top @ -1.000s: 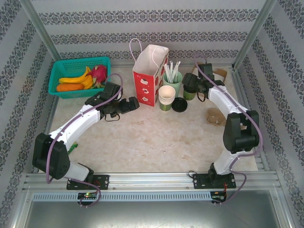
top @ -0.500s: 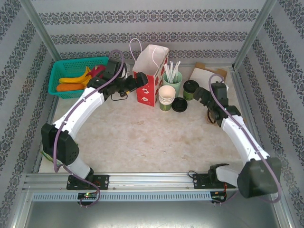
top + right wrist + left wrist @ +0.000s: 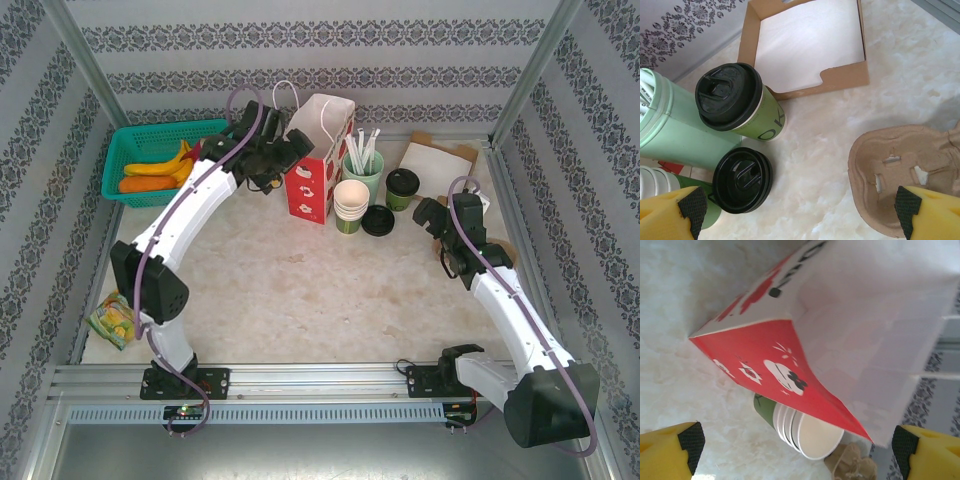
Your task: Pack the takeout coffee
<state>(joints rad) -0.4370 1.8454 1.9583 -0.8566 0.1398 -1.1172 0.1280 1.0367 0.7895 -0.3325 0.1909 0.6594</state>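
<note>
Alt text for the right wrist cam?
A coffee cup with a black lid stands on the table, between a mint-green cup and a cardboard box. A loose black lid lies nearer, a pulp cup carrier to the right; the right gripper has open jaws.

Pale marbled counter (image 3: 320,290), its middle stretch bare. Back left, a teal basket (image 3: 140,148) of fruit sits on it. Along the back row the red-and-white paper bag (image 3: 312,175) stands upright, then a mint-green straw cup (image 3: 365,180) with a stack of paper cups (image 3: 350,205) in front. A loose black lid (image 3: 378,221) lies flat just beside the stack, and the takeout coffee (image 3: 402,187) stands upright near it. Far right, a cardboard napkin tray (image 3: 437,158); nearer, a pulp cup carrier (image 3: 900,160). By the near left edge lies a snack packet (image 3: 113,320).
</note>
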